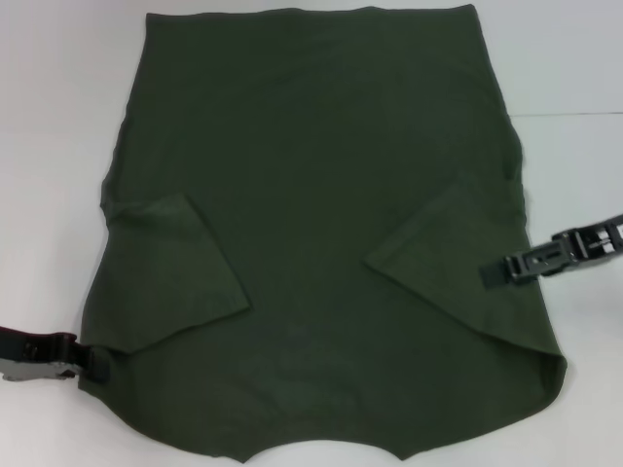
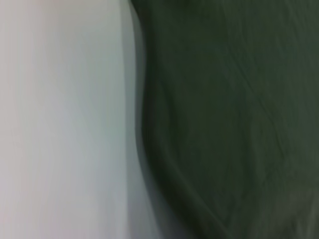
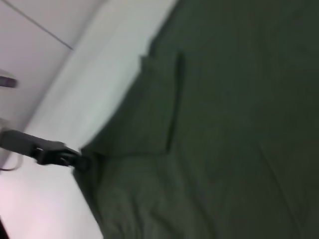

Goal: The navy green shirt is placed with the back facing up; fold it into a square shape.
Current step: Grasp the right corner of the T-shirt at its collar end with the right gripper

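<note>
**On the white table: shirt, sleeves folded in**

Near left corner: left gripper [image 1: 97, 365] at the shirt's edge, closed on it. Centre: navy green shirt [image 1: 311, 195] lying flat, plain side up, both sleeves turned inward, likely squaring the sides. Right edge: right gripper [image 1: 494, 270], finger state cannot tell. Containers: none seen.

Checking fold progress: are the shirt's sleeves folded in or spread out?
Folded in: both sleeves of the navy green shirt lie as flaps over its body; the body itself is spread flat.

The navy green shirt [image 1: 321, 243] lies between left hand [image 1: 97, 362] and right hand [image 1: 492, 270] (sleeves folded inward).
</note>
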Robot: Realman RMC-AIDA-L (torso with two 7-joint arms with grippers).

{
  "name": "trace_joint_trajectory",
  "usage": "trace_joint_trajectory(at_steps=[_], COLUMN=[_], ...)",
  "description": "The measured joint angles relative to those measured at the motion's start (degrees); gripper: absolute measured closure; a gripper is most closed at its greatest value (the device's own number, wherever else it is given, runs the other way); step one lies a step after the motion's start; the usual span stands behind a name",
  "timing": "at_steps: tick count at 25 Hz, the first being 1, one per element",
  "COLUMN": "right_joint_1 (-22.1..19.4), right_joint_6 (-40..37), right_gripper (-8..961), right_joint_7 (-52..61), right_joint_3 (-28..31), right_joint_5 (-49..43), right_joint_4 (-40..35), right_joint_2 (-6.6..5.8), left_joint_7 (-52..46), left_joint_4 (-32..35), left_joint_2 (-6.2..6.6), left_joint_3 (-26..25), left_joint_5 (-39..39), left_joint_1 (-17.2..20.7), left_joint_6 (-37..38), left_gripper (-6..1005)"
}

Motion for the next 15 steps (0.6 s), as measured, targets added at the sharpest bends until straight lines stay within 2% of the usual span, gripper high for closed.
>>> trace_joint_trajectory(at_steps=[5,15], right_joint_1=[0.0,-0.5], right_joint_6=[-0.2,-0.5], right_gripper=[79,96], right_joint_7=[4.0,7.1], right_joint_3=[0.3,0.0], right_joint_5=[-5.0,-10.9], right_joint_4=[0.5,2.4], right_joint_2=[-0.94,-1.23], left_joint_7=[0.1,0.2], left_joint_4=[0.0,0.0], left_joint_2=[-0.01,-0.01], left_joint_3=[-0.2,-0.2], left_joint_5=[0.0,-0.1], left_joint_1=[0.0,-0.4], left_joint_6=[-0.7,-1.3], left_gripper=[963,963])
